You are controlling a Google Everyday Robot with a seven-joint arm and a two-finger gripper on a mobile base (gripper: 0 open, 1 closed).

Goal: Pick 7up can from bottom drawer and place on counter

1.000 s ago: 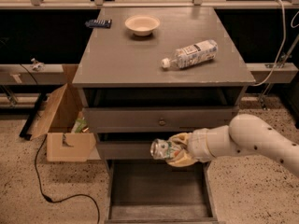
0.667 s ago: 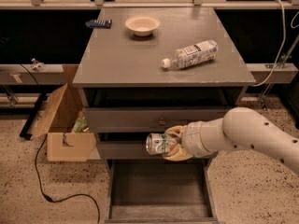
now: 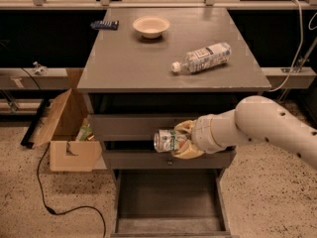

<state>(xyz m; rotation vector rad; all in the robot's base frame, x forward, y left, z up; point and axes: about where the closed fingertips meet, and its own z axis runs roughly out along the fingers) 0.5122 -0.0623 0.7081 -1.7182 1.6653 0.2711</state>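
Currently the end effector (image 3: 181, 142) is clamped on the 7up can (image 3: 167, 140), which is held sideways in front of the upper drawer fronts, above the open bottom drawer (image 3: 168, 202) and below the worktop (image 3: 124, 63) edge. Lifting straight up risks knocking the can against the worktop's front lip. A careless set-down could also nudge the lying plastic bottle (image 3: 203, 57) into rolling.

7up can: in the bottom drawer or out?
Out. The gripper holds the can in front of the upper drawers, above the open bottom drawer; not yet on the counter.
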